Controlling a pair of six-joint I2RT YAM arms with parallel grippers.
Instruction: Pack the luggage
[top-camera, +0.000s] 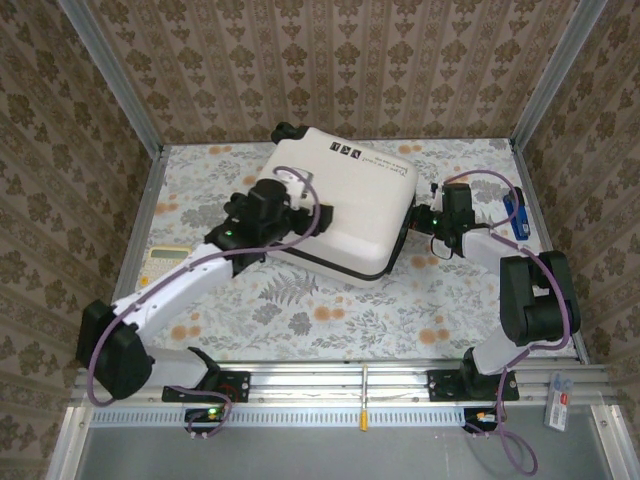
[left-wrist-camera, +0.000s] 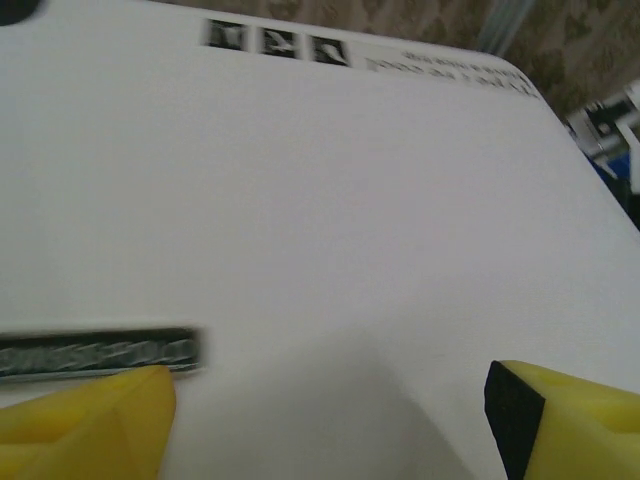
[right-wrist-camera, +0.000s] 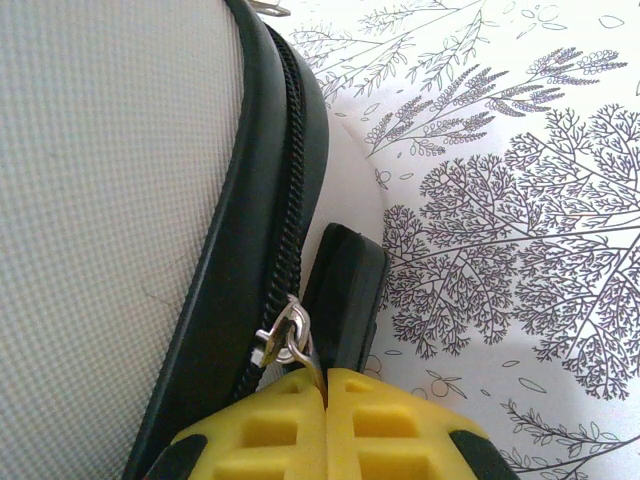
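Seen from above, the luggage (top-camera: 345, 205) lies closed and flat on the flowered tabletop (top-camera: 330, 310), toward the back. The left pincer (top-camera: 288, 183) hangs over its left part, and the right pincer (top-camera: 425, 222) is at its right edge.

In the left wrist view, the left pincer (left-wrist-camera: 330, 420) stands wide open just above the white shell (left-wrist-camera: 330, 200) and holds nothing.

In the right wrist view, the right pincer (right-wrist-camera: 325, 425) is closed tight on the metal zipper pull (right-wrist-camera: 288, 340) at the dark seam of the luggage.
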